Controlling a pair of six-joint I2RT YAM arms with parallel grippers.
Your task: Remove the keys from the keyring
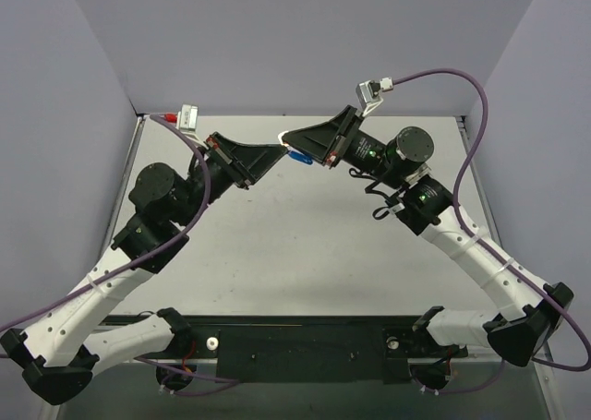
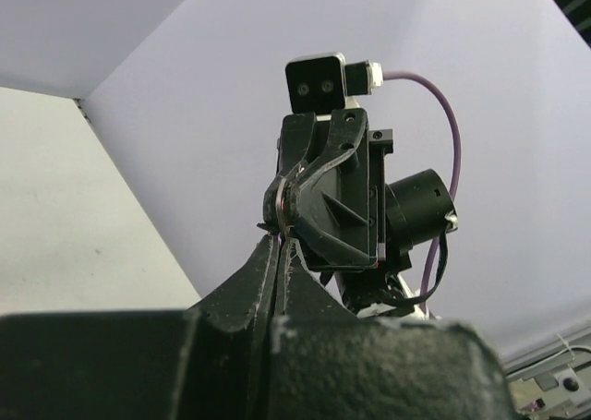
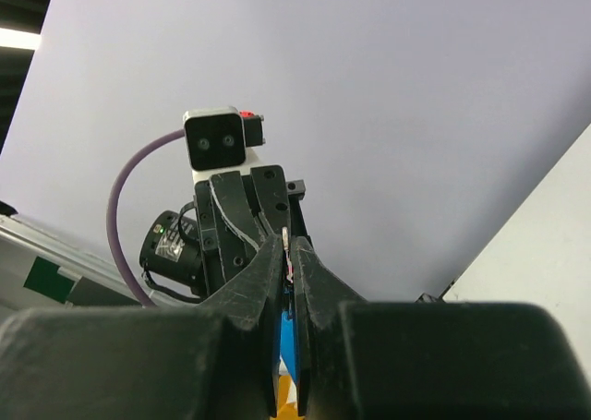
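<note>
Both grippers meet tip to tip above the far middle of the table. My left gripper [image 1: 277,149] is shut; in the left wrist view its tips [image 2: 281,239] pinch the lower edge of a thin silver keyring [image 2: 281,208] seen edge-on. My right gripper [image 1: 289,140] is shut just above a hanging blue tag [image 1: 297,156], which shows between its fingers in the right wrist view [image 3: 288,337]. A thin silver metal piece [image 3: 286,239] sticks out of the right tips [image 3: 287,246]; I cannot tell whether it is the ring or a key. No key is clearly visible.
Grey table [image 1: 305,254] with lilac walls at the back and sides. Purple camera cables loop off both wrists [image 1: 471,88]. A black base bar [image 1: 305,351] lies along the near edge between the arm bases.
</note>
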